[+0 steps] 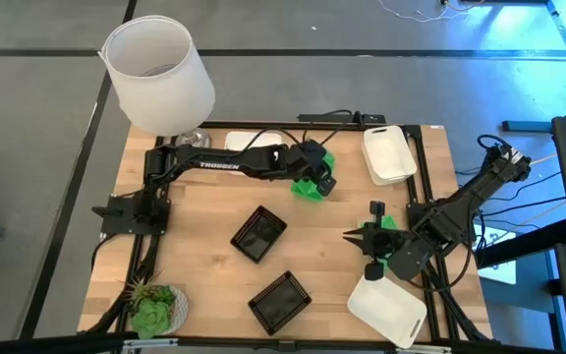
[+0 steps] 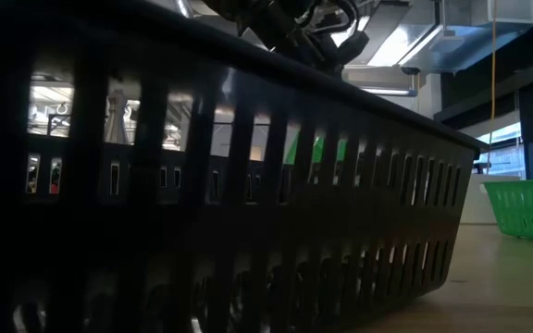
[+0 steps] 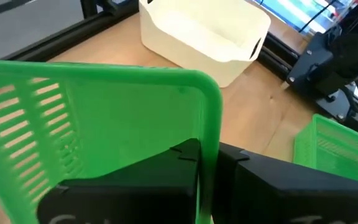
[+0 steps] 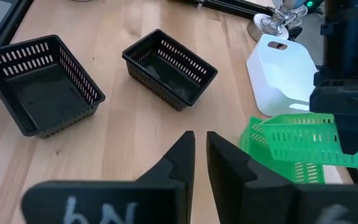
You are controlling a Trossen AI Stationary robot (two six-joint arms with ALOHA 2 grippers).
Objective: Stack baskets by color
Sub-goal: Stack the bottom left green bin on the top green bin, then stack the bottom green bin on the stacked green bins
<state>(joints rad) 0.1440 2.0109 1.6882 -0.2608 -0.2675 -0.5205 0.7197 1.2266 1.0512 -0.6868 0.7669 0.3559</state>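
Fingers of the left gripper (image 3: 207, 177) clench a green basket's (image 3: 104, 118) wall above mid-surface; the right gripper (image 4: 199, 155), nearly closed, holds nothing. Carry it level toward the other green basket (image 1: 386, 241), aligning corners before releasing.

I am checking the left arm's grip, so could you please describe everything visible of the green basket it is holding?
The green basket is a small, shallow rectangular tray of bright green plastic with rounded corners and rows of slots in its walls. The left pincer is shut on one wall, a finger on either side of the rim. It hangs tilted above the wooden table, near the back middle, left of the white basket. It does not touch the table.
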